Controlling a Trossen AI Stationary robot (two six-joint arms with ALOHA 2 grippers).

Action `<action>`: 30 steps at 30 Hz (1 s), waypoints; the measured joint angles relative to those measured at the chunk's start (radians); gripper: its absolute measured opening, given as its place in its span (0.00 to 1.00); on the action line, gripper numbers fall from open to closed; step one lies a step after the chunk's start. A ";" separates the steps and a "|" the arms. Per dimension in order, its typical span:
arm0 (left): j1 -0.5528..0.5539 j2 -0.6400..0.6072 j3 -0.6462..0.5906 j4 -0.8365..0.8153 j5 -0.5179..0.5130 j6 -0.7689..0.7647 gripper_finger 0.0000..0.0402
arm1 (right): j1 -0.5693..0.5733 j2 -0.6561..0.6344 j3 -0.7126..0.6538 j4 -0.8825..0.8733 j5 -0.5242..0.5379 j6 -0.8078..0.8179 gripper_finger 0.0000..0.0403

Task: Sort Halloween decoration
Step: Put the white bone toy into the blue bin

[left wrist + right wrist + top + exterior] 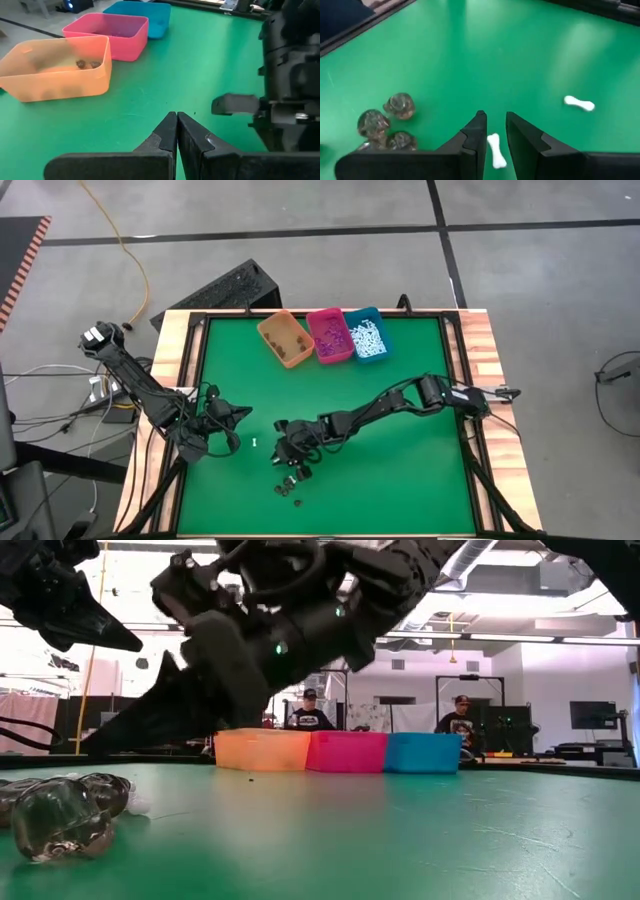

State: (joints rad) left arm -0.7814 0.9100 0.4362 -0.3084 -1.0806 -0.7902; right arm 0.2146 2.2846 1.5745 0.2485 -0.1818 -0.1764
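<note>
Green table (545,45), white bone (495,150) lengthwise between parted right pincer (495,131) fingers

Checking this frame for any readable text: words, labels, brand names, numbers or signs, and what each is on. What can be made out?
None can be read in any view.
Orange bin, pink bin, teal bin: plain walls, no labels.
Right gripper and left gripper: no markings visible on the fingers.
White bone pieces and dark pieces: no print.
Screens in the room behind the table: too small and blurred to read.

Bright, even light; blurred foreground
</note>
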 joint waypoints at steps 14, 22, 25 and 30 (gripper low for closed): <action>0.000 0.000 0.000 -0.026 0.001 -0.011 0.00 | 0.004 0.028 0.000 0.029 -0.046 -0.006 0.26; 0.000 0.000 0.000 -0.033 0.001 -0.011 0.00 | 0.005 0.015 0.028 0.011 -0.007 0.040 0.26; 0.000 0.000 0.000 -0.034 0.001 -0.011 0.00 | 0.002 0.014 0.042 0.003 0.005 -0.051 0.25; 0.000 0.000 0.000 -0.034 0.007 -0.011 0.00 | -0.003 0.006 0.061 -0.073 -0.010 -0.035 0.25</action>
State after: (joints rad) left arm -0.7815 0.9096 0.4366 -0.3426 -1.0740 -0.8013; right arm 0.2119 2.2903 1.6352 0.1752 -0.1922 -0.2111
